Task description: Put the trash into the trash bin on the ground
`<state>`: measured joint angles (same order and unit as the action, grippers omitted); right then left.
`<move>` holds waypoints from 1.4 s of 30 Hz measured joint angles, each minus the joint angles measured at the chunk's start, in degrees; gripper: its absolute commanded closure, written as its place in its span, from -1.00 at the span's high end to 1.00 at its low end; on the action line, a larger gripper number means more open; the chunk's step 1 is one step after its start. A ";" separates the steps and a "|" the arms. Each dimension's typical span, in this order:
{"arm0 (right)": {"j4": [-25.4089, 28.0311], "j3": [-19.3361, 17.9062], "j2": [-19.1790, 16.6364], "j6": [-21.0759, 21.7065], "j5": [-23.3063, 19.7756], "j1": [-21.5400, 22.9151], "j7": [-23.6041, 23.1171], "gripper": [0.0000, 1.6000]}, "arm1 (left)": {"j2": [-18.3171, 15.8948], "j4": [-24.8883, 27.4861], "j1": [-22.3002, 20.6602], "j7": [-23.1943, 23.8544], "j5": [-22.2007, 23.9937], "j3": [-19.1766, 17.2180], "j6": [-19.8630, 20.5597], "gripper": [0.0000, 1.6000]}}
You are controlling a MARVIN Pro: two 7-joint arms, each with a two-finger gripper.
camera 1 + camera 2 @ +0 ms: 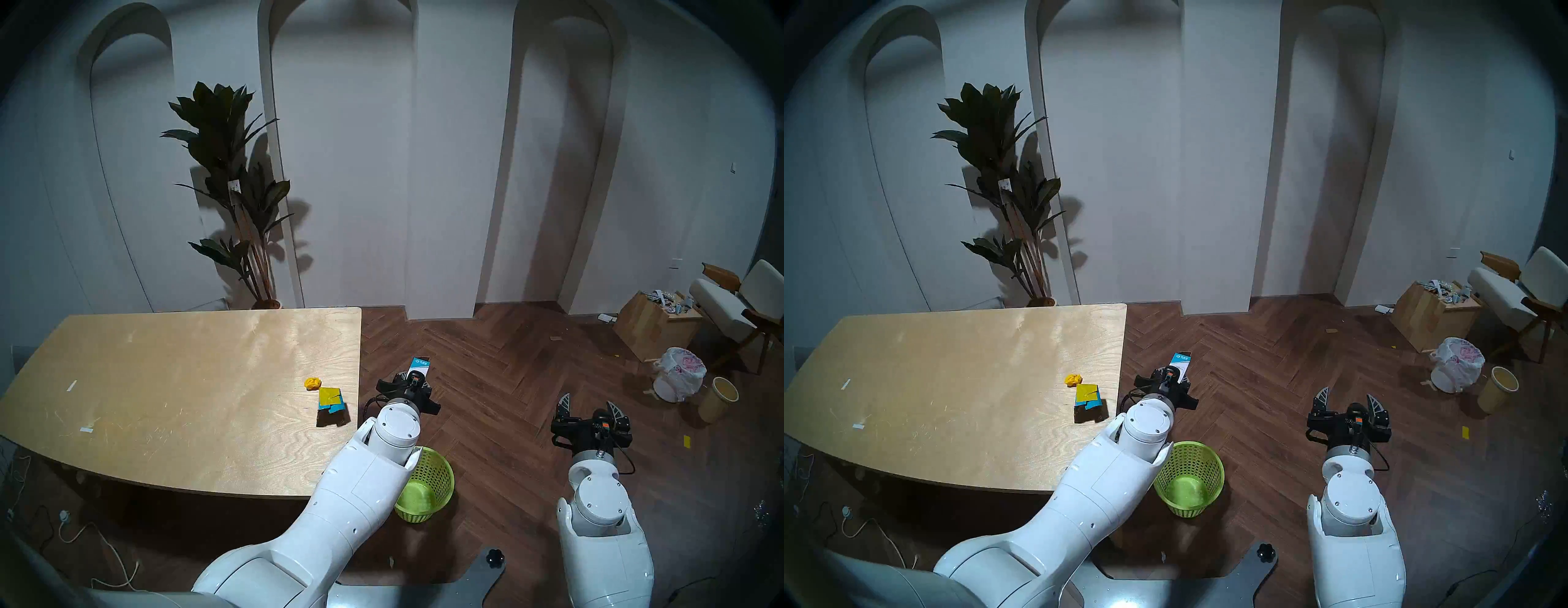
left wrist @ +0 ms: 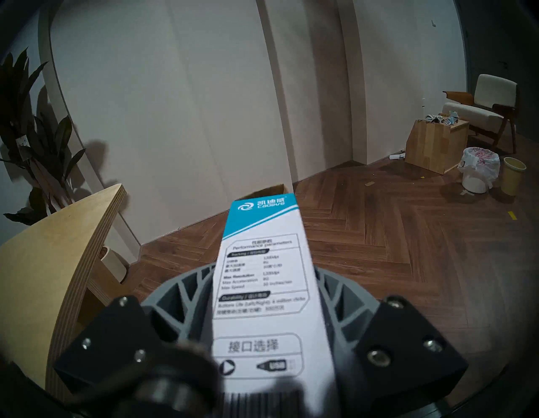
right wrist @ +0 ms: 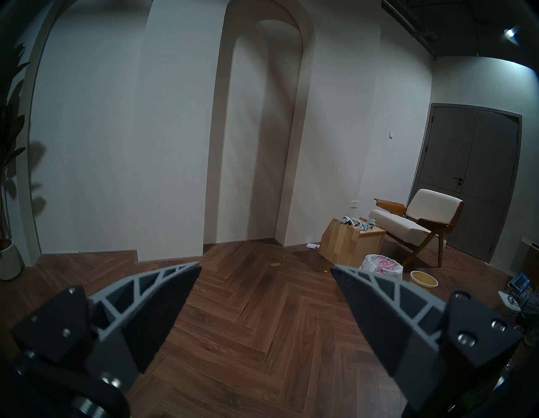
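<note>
The left pincer (image 2: 264, 294) is pinching one blue-and-white carton (image 2: 262, 280) reading "cadeve" and "Performance parameters", out past the lime-green bin (image 1: 426, 484) on the floor. One yellow paper ball (image 1: 312, 383) and one crushed box (image 1: 331, 406) are sitting on the surface (image 1: 169, 382). The right pincer (image 3: 267, 273) is hanging spread wide, holding nothing.

I see a staged, home-like lounge: arched white wall niches (image 1: 339, 148), herringbone wood floor (image 1: 509, 382), tall potted plant (image 1: 229, 170), cushioned wooden armchair (image 3: 420, 221), grey double door (image 3: 472, 181).
</note>
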<state>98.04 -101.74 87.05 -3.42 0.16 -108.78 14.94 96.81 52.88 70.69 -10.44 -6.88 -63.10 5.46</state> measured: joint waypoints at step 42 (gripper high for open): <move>-0.01 -0.02 0.00 -0.05 0.05 -0.02 -0.08 1.00 | 1.75 -1.97 -1.84 -1.34 6.61 1.29 1.34 -0.21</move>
<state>98.02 -101.76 87.06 -3.47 0.21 -108.80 14.85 98.56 50.91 68.84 -11.78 -0.28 -61.81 6.80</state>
